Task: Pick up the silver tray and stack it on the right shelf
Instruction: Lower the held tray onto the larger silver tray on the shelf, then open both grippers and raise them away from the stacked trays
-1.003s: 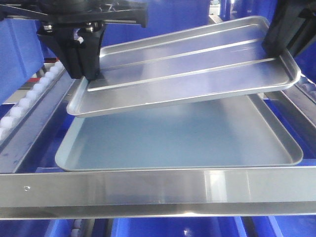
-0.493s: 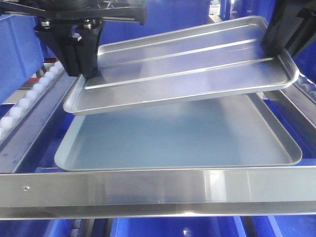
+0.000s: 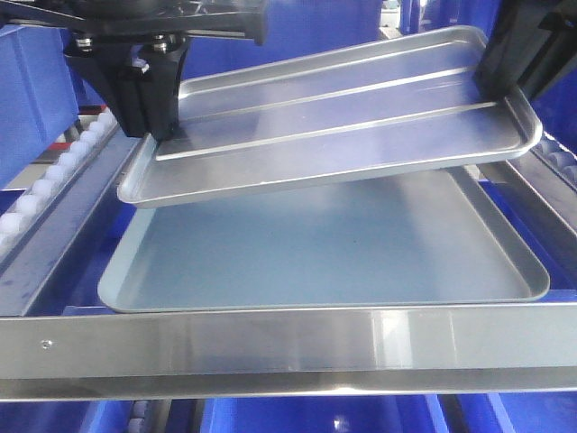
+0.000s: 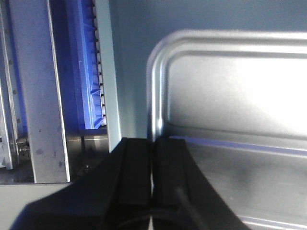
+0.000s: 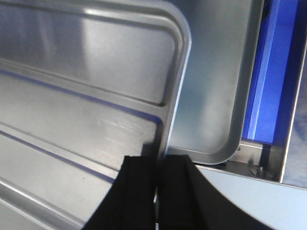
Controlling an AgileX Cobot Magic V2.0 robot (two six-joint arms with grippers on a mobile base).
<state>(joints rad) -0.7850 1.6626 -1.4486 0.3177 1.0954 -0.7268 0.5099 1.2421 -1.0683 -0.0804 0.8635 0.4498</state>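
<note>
The silver tray [image 3: 334,122] with two raised ridges hangs tilted, its right end higher, above a larger dull grey tray [image 3: 315,248] lying on the right shelf [image 3: 288,347]. My left gripper [image 3: 158,135] is shut on the silver tray's left rim [image 4: 154,115]. My right gripper [image 3: 500,86] is shut on its right rim [image 5: 175,96]. In the left wrist view the black fingers [image 4: 136,167] pinch the rim edge. In the right wrist view the dull grey tray [image 5: 216,96] lies below the held tray. The silver tray's left corner hangs close over the grey tray's left rim.
White rollers [image 3: 54,171] run along the rail at the left. The shiny flat front bar [image 3: 406,343] crosses the foreground. Blue bins [image 3: 36,90] stand behind and below the rack. A steel rail [image 3: 541,189] borders the right side.
The silver tray has barely moved, with both grippers still holding it. The grey tray below has not moved.
</note>
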